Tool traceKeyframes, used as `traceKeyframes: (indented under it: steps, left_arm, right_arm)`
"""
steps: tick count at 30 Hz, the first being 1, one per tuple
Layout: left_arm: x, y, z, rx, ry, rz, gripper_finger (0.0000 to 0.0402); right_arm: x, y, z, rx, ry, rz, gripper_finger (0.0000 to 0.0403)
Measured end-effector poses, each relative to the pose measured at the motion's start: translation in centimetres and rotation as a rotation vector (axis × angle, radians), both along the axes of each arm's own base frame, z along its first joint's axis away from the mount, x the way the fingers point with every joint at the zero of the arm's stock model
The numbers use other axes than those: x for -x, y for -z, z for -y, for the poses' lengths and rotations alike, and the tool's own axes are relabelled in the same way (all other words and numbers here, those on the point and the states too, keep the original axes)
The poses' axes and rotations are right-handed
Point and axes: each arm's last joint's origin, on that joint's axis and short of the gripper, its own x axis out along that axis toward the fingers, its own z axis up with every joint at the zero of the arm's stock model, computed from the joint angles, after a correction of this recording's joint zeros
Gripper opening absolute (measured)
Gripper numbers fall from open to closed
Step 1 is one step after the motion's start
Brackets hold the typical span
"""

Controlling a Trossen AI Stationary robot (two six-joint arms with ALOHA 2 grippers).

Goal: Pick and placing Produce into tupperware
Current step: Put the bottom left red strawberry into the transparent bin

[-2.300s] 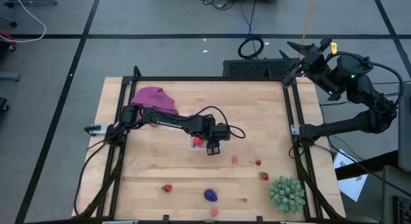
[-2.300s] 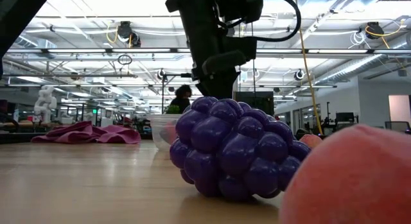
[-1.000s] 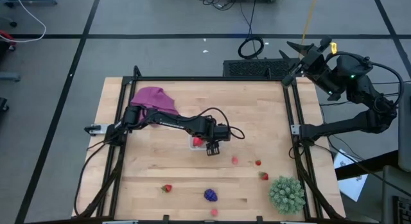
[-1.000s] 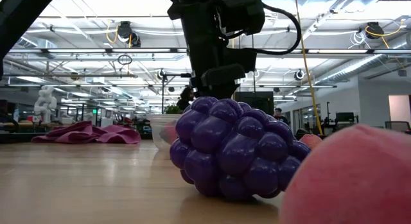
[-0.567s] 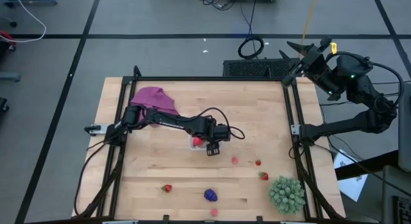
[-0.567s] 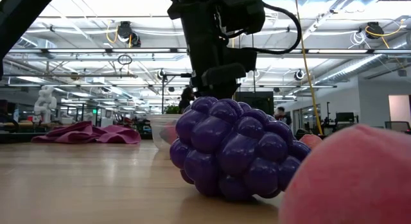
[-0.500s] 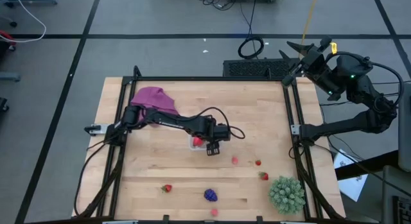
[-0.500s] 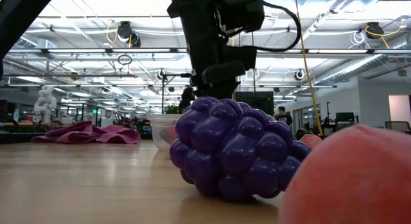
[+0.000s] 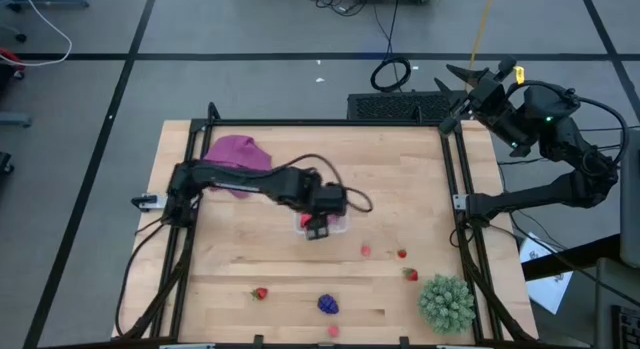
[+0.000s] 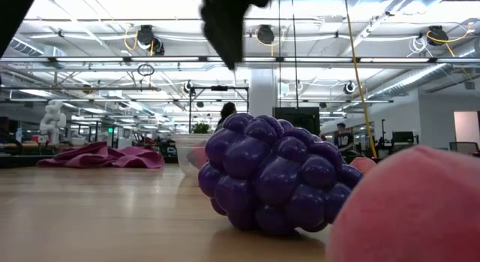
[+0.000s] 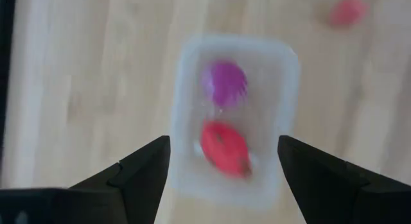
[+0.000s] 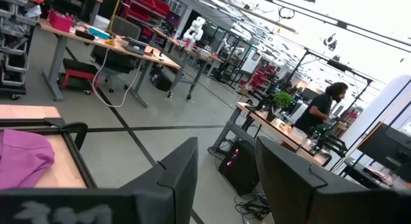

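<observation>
Tupperware [image 9: 322,221] sat mid-table holding a red fruit [image 11: 225,147] and a magenta fruit [image 11: 224,82]; I found my left gripper [image 11: 221,166] above it, jaws spread, empty. Right gripper [image 12: 226,176] idled off-table, empty.

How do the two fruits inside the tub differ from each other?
In the left wrist view, one fruit is magenta and roundish; the other fruit is red, longer and lies slanted. The magenta one sits farther from the left gripper; the red one lies nearer its open fingers. Both are small and lie loose in the clear tub.
</observation>
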Motion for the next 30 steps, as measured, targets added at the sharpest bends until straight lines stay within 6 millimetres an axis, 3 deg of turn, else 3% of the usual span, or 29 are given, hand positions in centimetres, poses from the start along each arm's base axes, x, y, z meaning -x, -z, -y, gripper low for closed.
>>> traceKeyframes:
  steps: [4, 7, 12, 17, 20, 25, 30]
  left_arm:
    - [3.3, -1.7, 3.3, 0.037, -0.091, -0.072, 0.0294]
    - [5.3, -1.8, 6.6, 0.05, -0.161, -0.105, 0.0294]
    - [7.4, -0.4, 11.7, 0.101, -0.267, -0.122, 0.0294]
    - [8.5, 2.5, 14.9, 0.176, -0.353, -0.123, 0.0294]
    - [8.6, 4.0, 14.7, 0.18, -0.381, -0.153, 0.0294]
    - [8.6, 6.5, 12.8, 0.244, -0.613, -0.279, 0.0294]
    - [9.1, 8.2, 12.2, 0.291, -0.75, -0.384, 0.0294]
  right_arm:
    - [0.0, 0.1, 0.0, 0.0, 0.0, -0.007, 0.0148]
    - [0.0, 0.1, 0.0, -0.001, 0.0, -0.017, 0.0148]
    - [0.0, 0.2, 0.0, -0.005, 0.0, -0.023, 0.0148]
    - [0.0, 0.2, 0.0, -0.041, -0.001, 0.018, 0.0148]
    - [0.0, 0.2, 0.0, -0.056, -0.002, 0.034, 0.0148]
    - [0.0, 0.2, 0.0, -0.059, -0.005, 0.038, 0.0148]
    - [0.0, 0.2, 0.0, -0.054, -0.005, 0.034, 0.0148]
